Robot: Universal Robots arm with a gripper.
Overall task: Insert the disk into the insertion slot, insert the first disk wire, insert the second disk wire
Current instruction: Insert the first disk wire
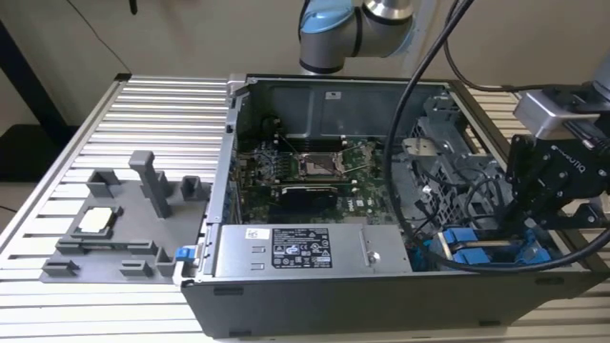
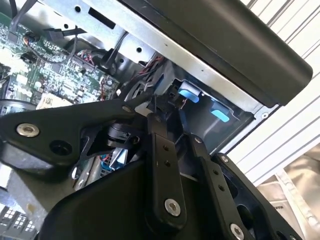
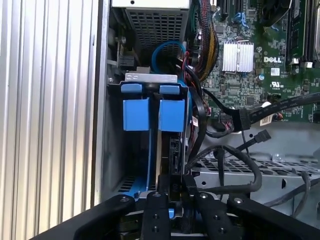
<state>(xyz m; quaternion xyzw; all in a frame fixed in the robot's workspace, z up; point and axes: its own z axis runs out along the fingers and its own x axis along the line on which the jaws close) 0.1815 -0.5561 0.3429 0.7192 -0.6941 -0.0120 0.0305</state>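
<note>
Slatted worktop (image 1: 162, 100), open computer case (image 1: 381, 300).
My pincer (image 3: 172, 187) hangs low to reach the disk (image 3: 173, 150) in its insertion slot (image 3: 150, 77); I cannot tell its grip.

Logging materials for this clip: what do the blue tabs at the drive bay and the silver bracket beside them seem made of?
Bright blue rectangular tabs: likely moulded plastic, uniform matte colour, rounded edges. Silver bracket: apparently bare sheet metal, dull grey sheen, thin edge.

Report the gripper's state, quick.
Gripper: low at the near end of the drive in its blue frame; I cannot tell its grip.
</note>
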